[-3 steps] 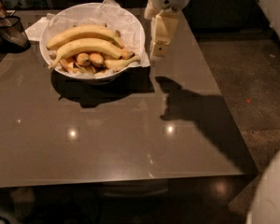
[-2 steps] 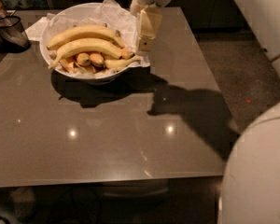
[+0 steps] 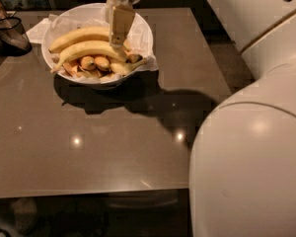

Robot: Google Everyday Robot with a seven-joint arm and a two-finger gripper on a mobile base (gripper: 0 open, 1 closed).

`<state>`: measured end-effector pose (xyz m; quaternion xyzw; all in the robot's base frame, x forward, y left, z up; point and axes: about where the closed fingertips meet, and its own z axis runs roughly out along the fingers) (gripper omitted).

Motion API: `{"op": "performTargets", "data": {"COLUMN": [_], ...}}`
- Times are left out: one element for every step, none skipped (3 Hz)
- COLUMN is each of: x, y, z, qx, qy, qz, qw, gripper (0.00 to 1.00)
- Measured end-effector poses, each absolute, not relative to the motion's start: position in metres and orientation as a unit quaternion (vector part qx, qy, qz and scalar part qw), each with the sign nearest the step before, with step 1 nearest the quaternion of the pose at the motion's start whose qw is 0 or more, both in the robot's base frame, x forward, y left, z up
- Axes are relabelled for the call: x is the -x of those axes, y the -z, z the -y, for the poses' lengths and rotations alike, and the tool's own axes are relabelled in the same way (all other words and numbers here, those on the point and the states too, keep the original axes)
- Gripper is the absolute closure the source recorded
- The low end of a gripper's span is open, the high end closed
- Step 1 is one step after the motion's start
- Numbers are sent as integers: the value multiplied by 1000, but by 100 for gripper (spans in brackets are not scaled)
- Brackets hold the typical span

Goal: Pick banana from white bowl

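The white bowl (image 3: 144, 29) stands at the back left of the brown table, lined with crinkled white paper. Two long yellow bananas lie across it. The slender, gently curved banana (image 3: 89, 49) is the nearer one, its thin stem pointing left. The thicker, more arched banana (image 3: 79, 34) lies behind it. Small stubby bananas (image 3: 94, 62) lie at the front of the bowl. My gripper (image 3: 118, 40) hangs at a slant over the right part of the bowl. Its tip is just above the right ends of the two long bananas and holds nothing that I can see.
A dark mesh object (image 3: 11, 32) stands at the table's back left corner. My own white arm (image 3: 251, 147) fills the right side of the view. The table's (image 3: 98, 147) front edge runs across the lower part of the view, with dark floor beyond.
My gripper has moved left, from beside the bowl's right rim to over the bowl above the bananas. My arm now covers more of the right side.
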<state>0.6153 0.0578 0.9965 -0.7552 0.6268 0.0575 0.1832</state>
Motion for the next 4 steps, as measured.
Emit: {"op": "performTargets", "data": {"x": [-615,-617,-620,-621], "y": [-993,-984,-975,-968], "z": [-80,-93,-100,-104], "qx": [760,756,748,741], "qy": [-62,-68,-73,-77], "qz": [-622,-629,-641,-652], "qw": [177,166,154,143], "gripper": [38,27,27,42]}}
